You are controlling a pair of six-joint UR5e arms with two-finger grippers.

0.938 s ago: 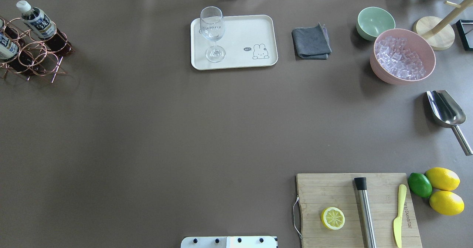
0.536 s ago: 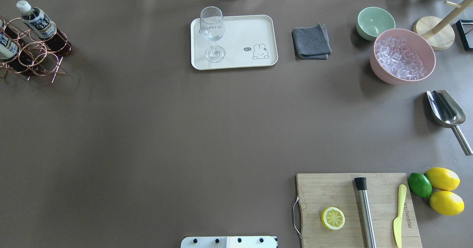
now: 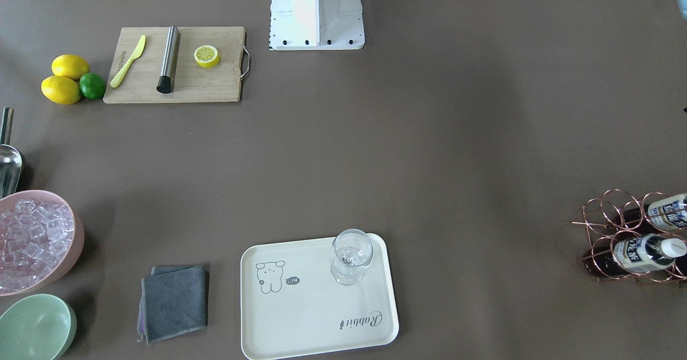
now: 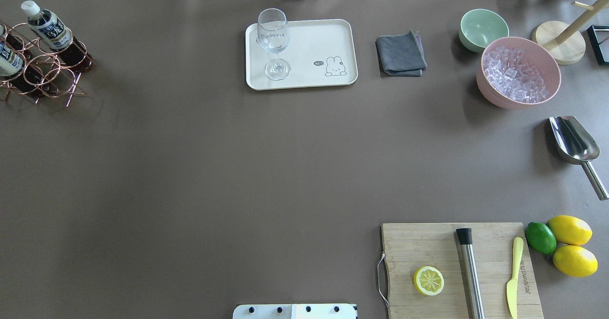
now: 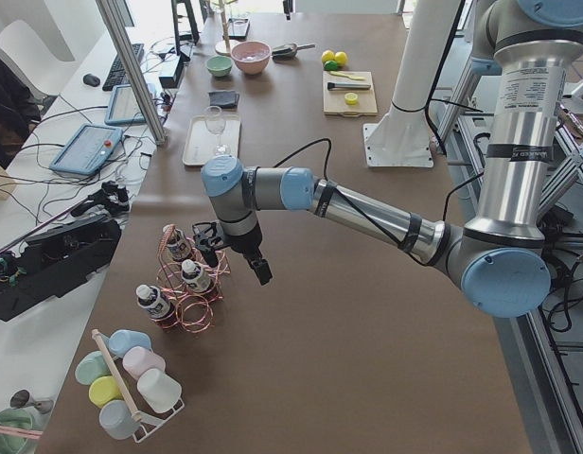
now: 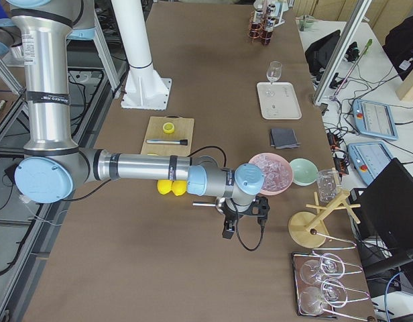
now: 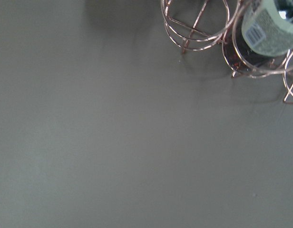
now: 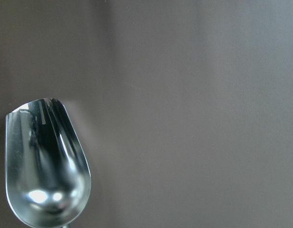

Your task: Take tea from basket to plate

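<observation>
Well, left claw: I can't tell if open or closed from side view; hangs near basket. Tea sits in basket, far left corner. Right claw: grip unreadable too, my wrist camera shows scoop below. Plate far centre, glass on it.

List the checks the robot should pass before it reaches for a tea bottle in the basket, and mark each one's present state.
1. Tea sits in the basket: ok.
2. Plate has bare room beside the glass: ok.
3. Left gripper is close to the basket: ok.
4. Left gripper is open: cannot tell.
5. Right gripper is far from the basket, over the scoop: ok.
</observation>
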